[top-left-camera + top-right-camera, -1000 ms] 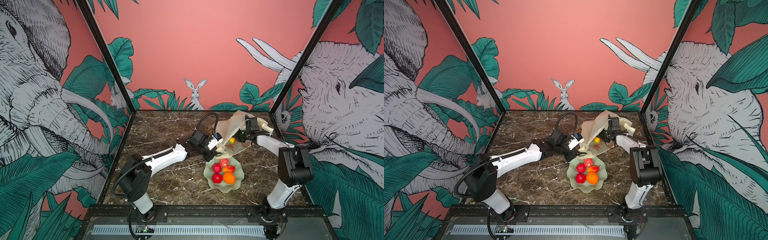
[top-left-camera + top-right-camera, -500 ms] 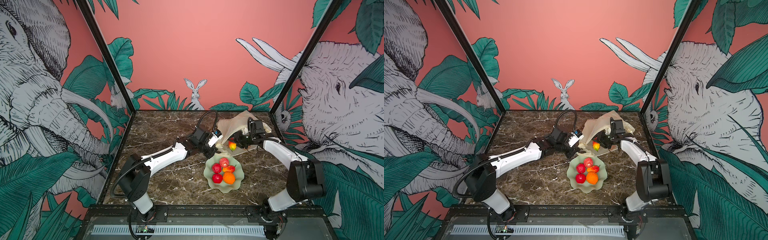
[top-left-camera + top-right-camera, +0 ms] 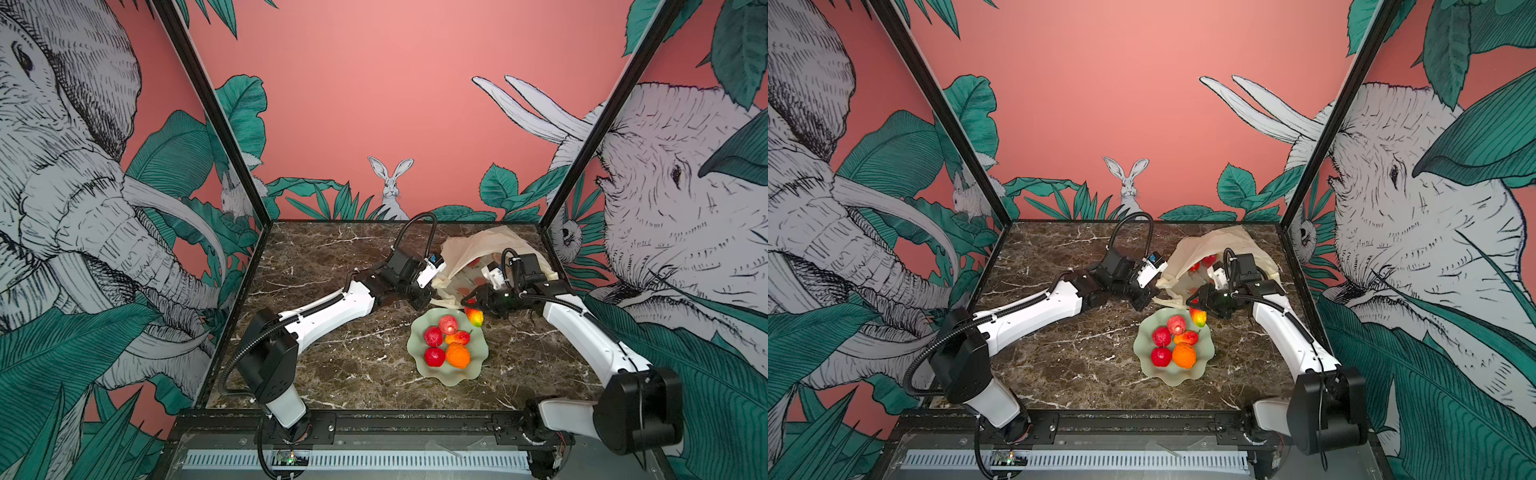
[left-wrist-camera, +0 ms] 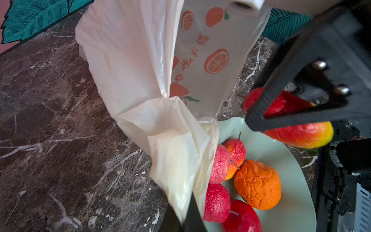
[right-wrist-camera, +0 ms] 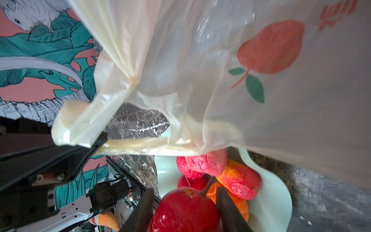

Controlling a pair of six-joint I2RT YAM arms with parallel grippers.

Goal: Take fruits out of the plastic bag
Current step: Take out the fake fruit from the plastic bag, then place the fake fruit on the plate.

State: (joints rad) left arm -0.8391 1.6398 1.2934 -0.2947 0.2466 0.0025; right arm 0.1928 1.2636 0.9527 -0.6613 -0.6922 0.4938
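The cream plastic bag lies at the back right with its mouth facing the pale green dish. My left gripper is shut on the bag's edge; its jaws are pinched on the film. My right gripper is shut on a red-yellow fruit, held just above the dish's far rim. In the right wrist view this fruit fills the gap between the black fingers. Several fruits lie in the dish, among them an orange one. Red fruit shows inside the bag.
The dark marble table is enclosed by black frame posts and printed walls. Both arms meet close together at the bag's mouth, just behind the dish. The bag film hangs over the dish's far side.
My right gripper has drawn out of the bag's mouth with the red-yellow fruit and moved toward the dish. The bag has sagged lower. My left gripper has kept its hold.
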